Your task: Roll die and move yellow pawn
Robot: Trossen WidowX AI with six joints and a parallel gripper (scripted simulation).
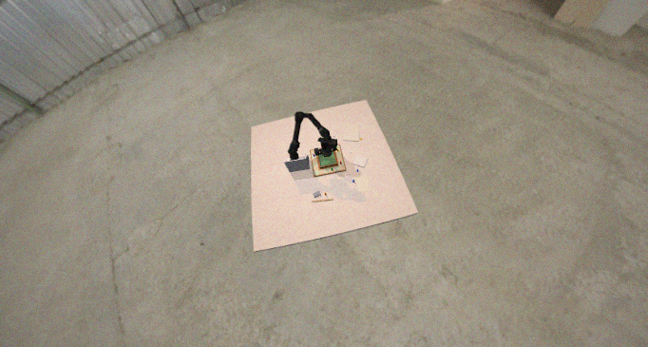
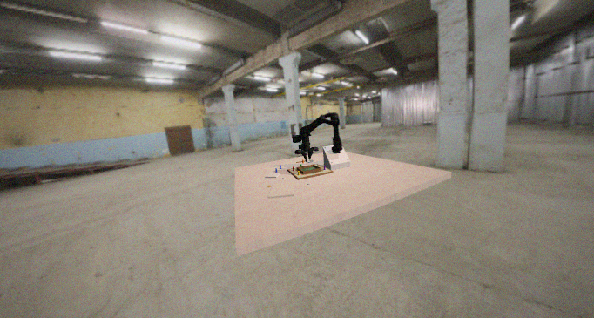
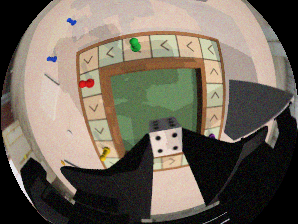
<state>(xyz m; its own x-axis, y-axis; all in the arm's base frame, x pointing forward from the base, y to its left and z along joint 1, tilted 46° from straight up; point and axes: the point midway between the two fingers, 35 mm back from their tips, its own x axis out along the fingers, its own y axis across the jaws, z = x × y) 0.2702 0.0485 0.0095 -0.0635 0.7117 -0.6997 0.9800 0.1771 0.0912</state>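
My gripper [image 3: 164,135] [image 2: 308,160] is shut on the white die [image 3: 166,141], low over the tray [image 3: 150,66] with its green floor and brown walls. The die's face towards the wrist camera shows black pips; another face is in shadow. The tray sits in the middle of the board [image 3: 93,108], whose squares carry arrows. The yellow pawn [image 3: 104,153] [image 2: 298,172] stands on the board's left column in the wrist view, near the lower corner. My fingers hide part of the board's near row and of the tray.
A red pawn [image 3: 86,83], a green pawn [image 3: 135,45] and a purple pawn [image 3: 212,136] are on the board. Two blue pawns [image 3: 71,21] [image 3: 52,59] lie off it. A dark slanted block [image 3: 257,107] [image 1: 297,164] stands beside the board. A thin strip [image 1: 322,200] lies farther off.
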